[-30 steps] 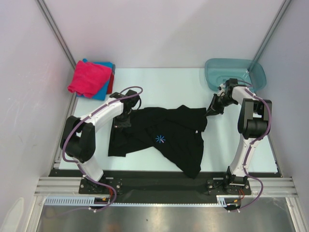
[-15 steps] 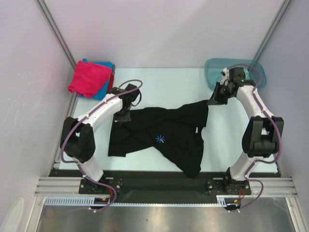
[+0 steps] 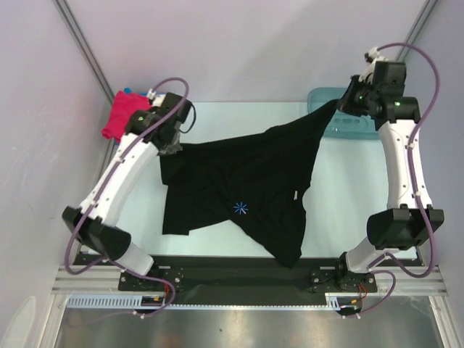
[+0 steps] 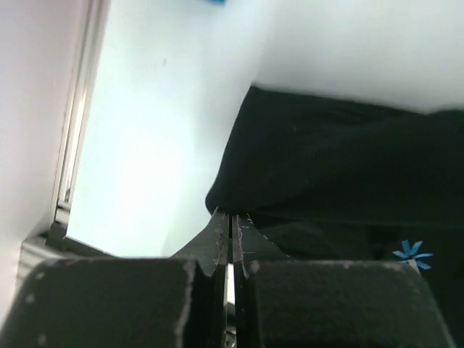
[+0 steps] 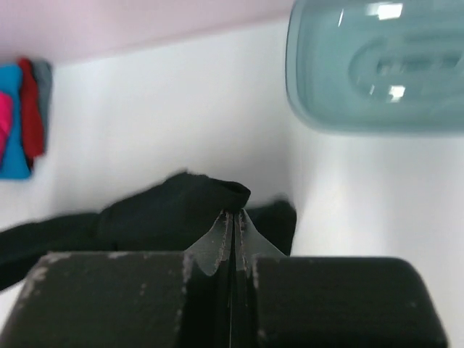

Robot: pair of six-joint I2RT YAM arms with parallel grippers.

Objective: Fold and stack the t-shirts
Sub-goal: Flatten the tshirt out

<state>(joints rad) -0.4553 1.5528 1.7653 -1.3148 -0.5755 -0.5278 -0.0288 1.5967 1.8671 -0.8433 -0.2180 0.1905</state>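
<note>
Likely spreading the black shirt (image 3: pixel 239 188) flat ahead of the first fold. Pinched shut on its far-left corner with the left gripper (image 3: pixel 171 148), and on its far-right corner with the right gripper (image 3: pixel 338 104), raised beside the teal basin (image 3: pixel 359 125). Near half draped on the table (image 3: pixel 341 188), print (image 3: pixel 241 208) face up.

Pull the 2 corners apart evenly to tauten the far edge, gently enough to avoid slipping the cloth. Lower both ends together, clear of the basin and of the pink-topped stack (image 3: pixel 116 119) at far left. Flatten wrinkles before folding.

Pale lilac walls (image 3: pixel 239 43) enclose a light mint tabletop (image 3: pixel 239 116).
</note>
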